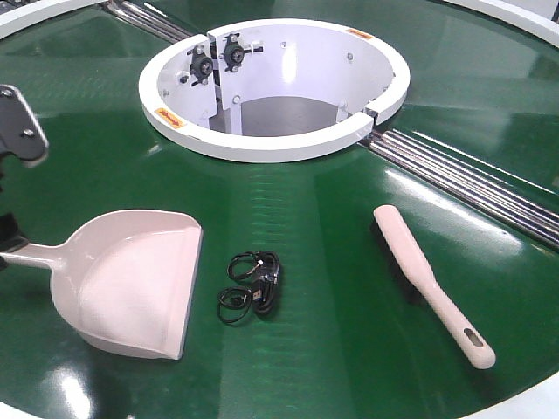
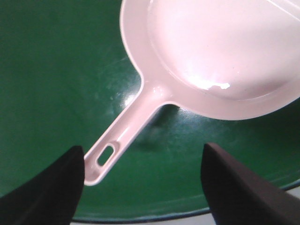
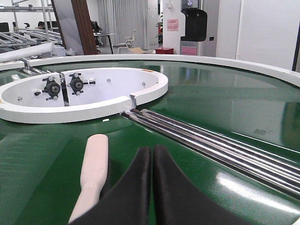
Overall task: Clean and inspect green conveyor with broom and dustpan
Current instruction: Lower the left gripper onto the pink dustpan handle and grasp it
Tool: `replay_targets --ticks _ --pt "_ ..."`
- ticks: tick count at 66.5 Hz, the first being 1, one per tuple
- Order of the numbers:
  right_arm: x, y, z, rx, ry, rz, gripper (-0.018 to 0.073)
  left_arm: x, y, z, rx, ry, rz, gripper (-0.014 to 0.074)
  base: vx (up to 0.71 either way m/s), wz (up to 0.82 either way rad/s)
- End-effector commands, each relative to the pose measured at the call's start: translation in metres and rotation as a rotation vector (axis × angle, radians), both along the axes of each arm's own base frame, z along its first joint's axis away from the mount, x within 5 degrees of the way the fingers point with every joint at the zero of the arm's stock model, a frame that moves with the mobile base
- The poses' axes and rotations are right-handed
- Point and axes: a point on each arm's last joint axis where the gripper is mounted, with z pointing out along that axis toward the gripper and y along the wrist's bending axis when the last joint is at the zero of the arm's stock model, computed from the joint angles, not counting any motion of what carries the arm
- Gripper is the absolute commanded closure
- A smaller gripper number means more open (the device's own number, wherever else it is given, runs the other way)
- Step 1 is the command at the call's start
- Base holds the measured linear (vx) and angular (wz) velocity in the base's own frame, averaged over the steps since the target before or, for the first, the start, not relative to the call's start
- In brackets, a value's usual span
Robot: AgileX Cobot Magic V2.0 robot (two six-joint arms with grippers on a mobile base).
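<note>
The glossy dark-green tabletop carries a smooth beige-pink dustpan at 8 o'clock from the white ring hub. Its flat mouth faces 3 o'clock. The broom, flat and tapered with a slotted handle, lies at 4 o'clock. A black cable bundle sits between them. The left fingers are spread wide around the dustpan's slotted handle end, perhaps brushing it. The right fingers are pressed together and empty, high above the table, well clear of the broom.
</note>
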Motion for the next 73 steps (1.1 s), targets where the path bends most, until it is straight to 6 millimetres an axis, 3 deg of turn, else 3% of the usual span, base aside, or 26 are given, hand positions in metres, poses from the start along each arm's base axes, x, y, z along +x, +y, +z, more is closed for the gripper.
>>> replay_targets --ticks 1,8,15,55,73 --pt "-0.001 0.0 0.006 -0.008 -0.077 -0.004 0.0568 0.012 -0.003 0.006 0.028 -0.072 -0.068 0.0115 0.0 0.0" --pt "-0.001 0.0 0.006 -0.008 -0.077 -0.004 0.0568 0.024 0.0 -0.007 0.15 -0.027 -0.191 0.0115 0.0 0.0" --pt "-0.001 0.0 0.006 -0.008 -0.077 -0.004 0.0568 0.028 -0.002 -0.009 0.197 -0.013 -0.29 0.0115 0.0 0.0" --pt "-0.001 0.0 0.006 -0.009 -0.077 -0.005 0.0568 0.053 0.001 -0.058 0.288 0.216 -0.397 0.0115 0.0 0.0" --pt "-0.001 0.0 0.006 -0.009 -0.077 -0.005 0.0568 0.06 0.004 -0.064 0.328 0.212 -0.407 0.0115 0.0 0.0"
